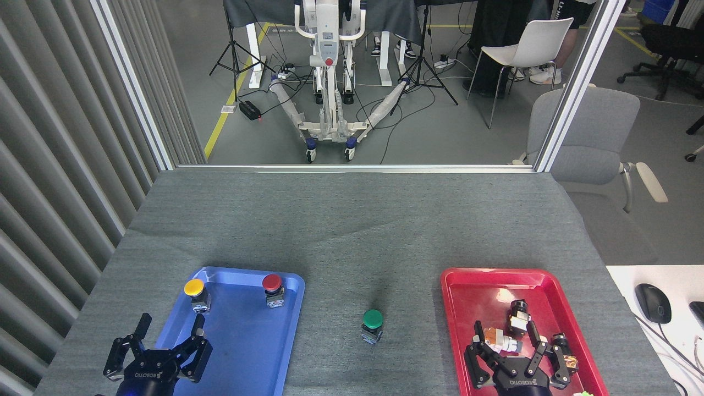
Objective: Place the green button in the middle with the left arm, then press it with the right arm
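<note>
Readable text: "ROBOTIQ" in white on both claw bodies, nothing else legible.

Green button (372, 325) stands upright on the bare grey fabric of the middle (352, 242), between the two trays and apart from both, with nothing touching it. Cap up, boxy base on the cloth.

Left claw (168, 336) at 9 o'clock from the button, fingers spread apart, empty, over the near left corner of the blue tray (242, 357). Right claw (506, 344) at 4 o'clock, fingers also spread apart, empty, over the near part of the red tray (467, 286) (small parts lie between and just beyond its fingers; contact can't be told).

Blue tray holds a yellow button (196, 294) and a red button (273, 289) along its far edge, both at roughly 10 o'clock from the green one.

Room: the surface (165, 220) is open cloth from the trays out to the far edge at 12 o'clock, with a slight crease across it. Left edge runs along a slatted wall; off the right edge, a white desk with a mouse (653, 302).
</note>
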You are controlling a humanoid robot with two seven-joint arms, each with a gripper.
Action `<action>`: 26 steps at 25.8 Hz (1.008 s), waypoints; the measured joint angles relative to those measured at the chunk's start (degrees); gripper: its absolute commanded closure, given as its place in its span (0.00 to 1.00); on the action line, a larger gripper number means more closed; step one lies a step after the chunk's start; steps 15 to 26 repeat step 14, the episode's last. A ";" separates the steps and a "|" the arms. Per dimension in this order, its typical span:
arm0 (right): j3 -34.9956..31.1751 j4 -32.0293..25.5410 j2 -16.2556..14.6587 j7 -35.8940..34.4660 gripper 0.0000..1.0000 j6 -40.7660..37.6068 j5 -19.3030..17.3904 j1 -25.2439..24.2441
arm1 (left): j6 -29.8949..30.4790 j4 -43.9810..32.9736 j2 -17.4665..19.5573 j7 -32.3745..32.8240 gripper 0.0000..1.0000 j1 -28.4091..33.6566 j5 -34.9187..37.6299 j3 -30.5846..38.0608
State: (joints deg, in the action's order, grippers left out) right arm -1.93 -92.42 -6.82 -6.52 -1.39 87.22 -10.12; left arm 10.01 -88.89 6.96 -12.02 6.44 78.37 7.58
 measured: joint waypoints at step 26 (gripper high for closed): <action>-0.31 -1.63 0.40 -0.14 0.00 -0.17 -1.70 -0.90 | 0.07 -2.80 2.53 0.65 0.00 1.17 0.03 -5.72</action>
